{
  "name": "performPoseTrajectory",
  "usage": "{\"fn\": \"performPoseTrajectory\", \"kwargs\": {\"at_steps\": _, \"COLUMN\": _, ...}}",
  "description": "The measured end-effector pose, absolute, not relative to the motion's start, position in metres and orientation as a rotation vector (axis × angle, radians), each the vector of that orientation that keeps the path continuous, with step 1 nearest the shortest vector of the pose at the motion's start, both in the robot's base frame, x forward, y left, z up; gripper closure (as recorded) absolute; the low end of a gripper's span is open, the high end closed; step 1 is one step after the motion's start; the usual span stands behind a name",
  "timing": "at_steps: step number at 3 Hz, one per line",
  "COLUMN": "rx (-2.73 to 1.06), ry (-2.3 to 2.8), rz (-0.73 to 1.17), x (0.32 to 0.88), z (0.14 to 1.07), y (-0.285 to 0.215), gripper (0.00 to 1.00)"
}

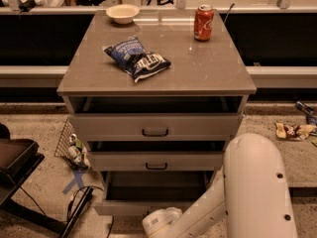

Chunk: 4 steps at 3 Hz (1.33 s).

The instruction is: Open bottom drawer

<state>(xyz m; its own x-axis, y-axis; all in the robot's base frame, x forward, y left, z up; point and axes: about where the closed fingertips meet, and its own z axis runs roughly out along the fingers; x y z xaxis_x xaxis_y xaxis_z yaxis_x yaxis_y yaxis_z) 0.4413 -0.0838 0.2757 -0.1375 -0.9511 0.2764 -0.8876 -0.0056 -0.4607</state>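
Observation:
The grey cabinet (156, 78) has three drawers. The bottom drawer (119, 208) stands pulled out, and its dark inside (158, 186) shows beneath the middle drawer (124, 160). Its handle is hidden. My gripper (159, 223) is at the bottom edge of the view, right in front of the bottom drawer's front, at the end of my white arm (257, 192), which comes in from the lower right. The top drawer (109, 127) is also slightly out.
On the cabinet top lie a blue chip bag (136, 58), a red soda can (203, 22) and a white bowl (122, 13). A wire basket with bottles (72, 145) stands at the left. Wrappers (294, 129) lie on the floor at the right. A dark chair base (17, 170) is at the far left.

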Motion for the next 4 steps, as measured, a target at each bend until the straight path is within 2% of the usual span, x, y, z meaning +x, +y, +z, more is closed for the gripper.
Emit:
{"fn": "performPoseTrajectory", "kwargs": {"at_steps": 1, "rx": -1.919, "ry": 2.016, "rz": -0.98, "x": 0.478, "z": 0.323, "y": -0.136, "gripper": 1.0}}
{"fn": "performPoseTrajectory", "kwargs": {"at_steps": 2, "rx": -1.873, "ry": 1.948, "rz": -0.897, "x": 0.518, "z": 0.332, "y": -0.162, "gripper": 1.0}}
{"fn": "performPoseTrajectory", "kwargs": {"at_steps": 4, "rx": -1.887, "ry": 1.946, "rz": -0.847, "x": 0.514, "z": 0.324, "y": -0.151, "gripper": 1.0}}
